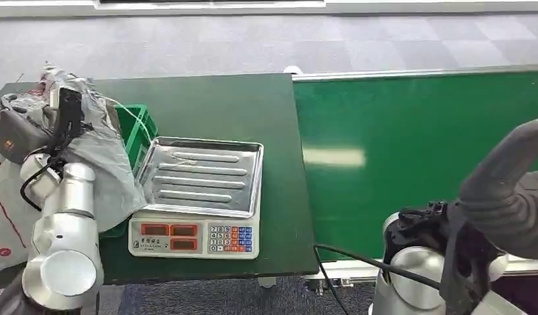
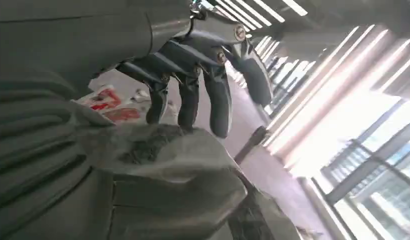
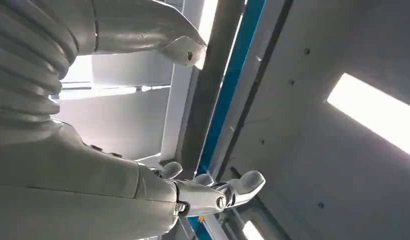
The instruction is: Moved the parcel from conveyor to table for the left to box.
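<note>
The parcel is a soft grey plastic mailer bag [image 1: 102, 157], crumpled and draping, held up by the left hand [image 1: 30, 121] just beside the green plastic crate [image 1: 136, 131] and hanging partly over the crate's near side; the crate is the landmark here. By its sagging folds it looks light and limp, with slick film that could slide through a loose grip, and nothing suggests it is fragile. A hold on a gathered bunch of film near its upper edge, or a grip across its bulk, seems safer than a pinch on one loose corner. In the left wrist view the dark fingers [image 2: 188, 100] curl down with their tips on the wrinkled grey film, and the thick thumb lies below the bag, so the parcel sits between fingers and thumb, gripped, not merely resting. The silver-trayed electronic weighing scale [image 1: 197, 197] stands just beside the crate on the dark green table [image 1: 207, 105], and the bright green conveyor belt [image 1: 417, 151] runs on the scale's far side from the crate. The right hand [image 3: 208, 192], well apart from the crate, holds nothing, its pale fingers spread and lightly bent.
</note>
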Robot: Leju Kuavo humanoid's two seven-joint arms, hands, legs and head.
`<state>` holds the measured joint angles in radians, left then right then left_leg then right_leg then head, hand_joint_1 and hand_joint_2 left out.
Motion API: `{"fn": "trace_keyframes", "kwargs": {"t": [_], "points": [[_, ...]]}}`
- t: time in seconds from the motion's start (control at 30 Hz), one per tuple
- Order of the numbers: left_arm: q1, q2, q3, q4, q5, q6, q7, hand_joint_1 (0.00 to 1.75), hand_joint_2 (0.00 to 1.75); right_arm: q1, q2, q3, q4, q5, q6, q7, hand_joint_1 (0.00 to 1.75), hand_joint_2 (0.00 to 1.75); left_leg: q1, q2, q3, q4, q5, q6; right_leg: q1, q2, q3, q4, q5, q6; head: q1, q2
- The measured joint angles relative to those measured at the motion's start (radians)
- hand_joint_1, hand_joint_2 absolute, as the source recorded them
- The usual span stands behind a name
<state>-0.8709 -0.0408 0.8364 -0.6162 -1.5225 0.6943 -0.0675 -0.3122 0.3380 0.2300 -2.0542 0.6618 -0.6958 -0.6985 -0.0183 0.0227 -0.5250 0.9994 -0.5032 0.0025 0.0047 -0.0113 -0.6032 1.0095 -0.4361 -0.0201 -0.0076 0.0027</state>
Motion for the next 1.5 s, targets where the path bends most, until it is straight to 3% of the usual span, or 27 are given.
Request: {"fn": "trace_keyframes", "kwargs": {"t": [0.37,0.67,0.73,0.87,0.9,1.03,1.17,1.2,1.23,1.27,1.37,1.5], "points": [[-0.024,-0.02,0.134,0.049,0.078,0.0,-0.061,0.0,0.0,-0.001,0.0,0.018,0.01,0.002,0.0,0.0,0.0,1.75,0.0,0.0,0.0,0.0,0.0,0.0,0.0,-0.001,0.0,0.0,0.0,0.0,0.0,0.0],[-0.059,-0.064,0.263,0.002,0.265,0.0,-0.411,0.0,0.0,0.001,0.0,0.018,0.034,0.021,0.0,0.0,0.0,1.75,0.0,0.0,0.0,0.0,0.0,0.0,0.0,-0.001,0.0,0.0,0.0,0.0,0.0,0.0],[-0.064,-0.078,0.274,-0.033,0.528,0.0,-0.58,0.0,0.0,0.003,0.0,0.021,0.049,0.024,0.0,0.0,0.0,1.75,0.0,0.001,0.0,0.0,0.0,0.0,0.0,0.0,0.0,0.0,0.0,0.0,0.0,0.0],[-0.064,-0.089,0.236,-0.074,0.769,0.0,-0.629,0.0,0.0,0.004,0.0,0.021,0.064,0.025,0.0,0.0,0.0,1.75,0.0,-0.002,0.0,0.0,0.0,0.0,0.0,-0.002,0.0,0.0,0.0,0.0,0.0,0.0],[-0.064,-0.091,0.225,-0.083,0.768,0.0,-0.632,0.0,1.75,0.004,0.0,0.022,0.067,0.025,0.0,0.0,0.0,1.75,0.0,-0.002,0.0,0.0,0.0,0.0,0.0,-0.002,0.001,0.0,0.0,0.0,0.0,0.0],[-0.015,-0.094,0.102,-0.178,1.111,-0.025,-0.636,0.0,1.75,0.004,0.0,0.022,0.088,0.01,0.0,0.0,0.0,1.75,0.0,0.003,0.001,0.0,0.0,0.0,0.0,0.002,0.0,0.0,0.0,0.0,0.0,0.0],[0.141,-0.12,-0.2,-0.435,1.506,-0.313,-0.631,0.0,1.75,0.005,0.0,0.032,0.165,-0.136,0.0,0.005,0.0,1.75,0.0,-0.003,-0.001,0.0,0.0,0.0,0.0,-0.003,0.001,0.0,0.0,0.0,0.0,0.0],[0.196,-0.137,-0.288,-0.537,1.546,-0.38,-0.624,0.0,0.0,0.005,-0.003,0.04,0.201,-0.189,0.0,0.022,0.0,0.0,0.0,-0.005,-0.001,0.0,0.0,0.0,0.0,-0.005,0.002,0.0,0.0,0.0,0.0,0.0],[0.252,-0.146,-0.353,-0.618,1.567,-0.416,-0.623,0.0,0.0,0.007,-0.004,0.046,0.221,-0.209,0.001,0.03,0.0,0.0,0.0,-0.005,-0.001,0.0,0.0,0.0,-0.001,-0.004,0.002,0.0,-0.001,0.0,0.0,0.0],[0.308,-0.154,-0.406,-0.687,1.59,-0.448,-0.623,0.0,1.75,0.012,-0.006,0.05,0.243,-0.231,0.001,0.042,0.0,1.75,-0.001,-0.005,-0.001,0.0,-0.001,0.001,-0.001,-0.004,0.002,0.0,-0.001,0.0,0.0,0.0],[0.482,-0.182,-0.565,-0.887,1.69,-0.582,-0.618,0.0,1.75,0.041,-0.018,0.052,0.292,-0.283,0.001,0.08,0.0,1.75,-0.001,-0.002,-0.001,0.0,-0.002,0.002,-0.002,-0.002,0.001,-0.001,-0.001,0.001,0.0,0.0],[0.602,-0.195,-0.692,-1.016,1.716,-0.662,-0.607,0.0,1.75,0.066,-0.029,0.053,0.325,-0.303,0.01,0.093,0.0,1.75,-0.002,-0.003,-0.002,0.0,-0.003,0.003,-0.002,-0.003,0.001,-0.002,-0.002,0.002,0.0,0.0]]}}
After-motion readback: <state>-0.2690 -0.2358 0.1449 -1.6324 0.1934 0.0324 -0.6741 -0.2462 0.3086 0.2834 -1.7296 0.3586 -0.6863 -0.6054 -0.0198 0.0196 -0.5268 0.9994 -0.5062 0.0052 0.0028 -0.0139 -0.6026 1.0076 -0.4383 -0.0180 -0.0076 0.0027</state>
